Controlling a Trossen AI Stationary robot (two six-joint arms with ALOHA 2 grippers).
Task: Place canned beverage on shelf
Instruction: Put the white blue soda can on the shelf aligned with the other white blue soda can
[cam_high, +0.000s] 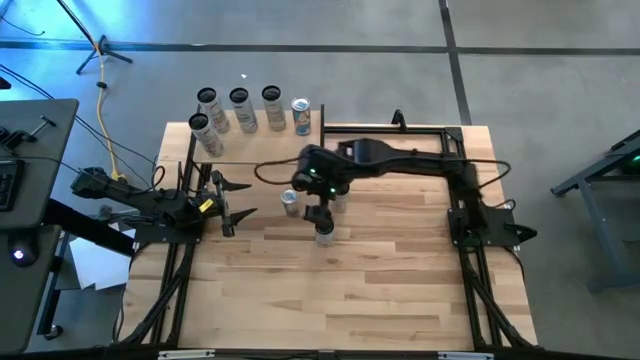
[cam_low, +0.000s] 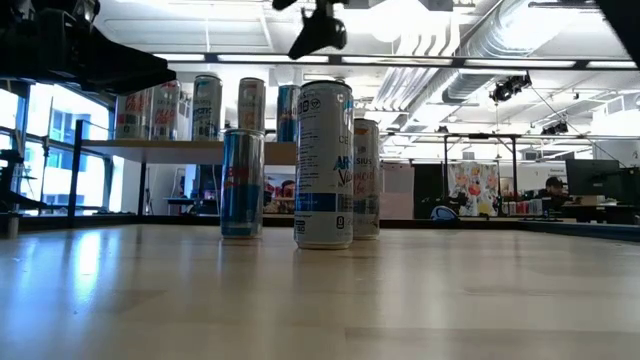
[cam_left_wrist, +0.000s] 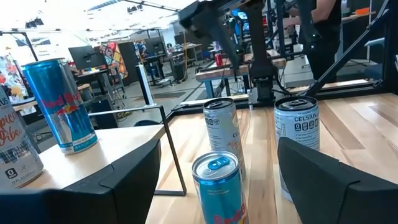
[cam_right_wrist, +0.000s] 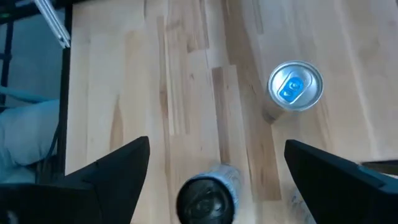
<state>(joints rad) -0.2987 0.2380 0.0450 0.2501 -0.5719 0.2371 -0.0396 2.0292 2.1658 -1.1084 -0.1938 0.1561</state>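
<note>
1. The right gripper (cam_high: 320, 212) is positioned above the middle of the table (cam_high: 400, 290), pointing down at a slant. Its fingers (cam_right_wrist: 106, 174) are spread wide and nothing is held between them.
2. A white can (cam_right_wrist: 207, 198) stands upright on the tabletop directly below the right gripper, in line with the gap between the fingers. In the low view the gripper (cam_low: 318, 32) is seen clear of the can's top (cam_low: 324, 165), with open space between them.
3. A blue can (cam_right_wrist: 295, 86) stands upright on the table near the white can, outside the span of the fingers. In the high view it (cam_high: 290, 201) lies just beside the right gripper, on its left-arm side.
4. A third can (cam_low: 366, 178) stands just behind the white can in the low view; it is partly hidden.
5. The shelf (cam_high: 262, 145) is located at the back left part of the table, its right end just behind the right gripper. Five cans (cam_high: 239, 110) are standing upright on it.
6. The left gripper (cam_high: 232, 207) is held at the left side of the table, near the front edge of the shelf. Its fingers (cam_left_wrist: 118, 186) are spread apart and nothing is held; the blue can (cam_left_wrist: 217, 186) stands beyond the gap between them.
</note>
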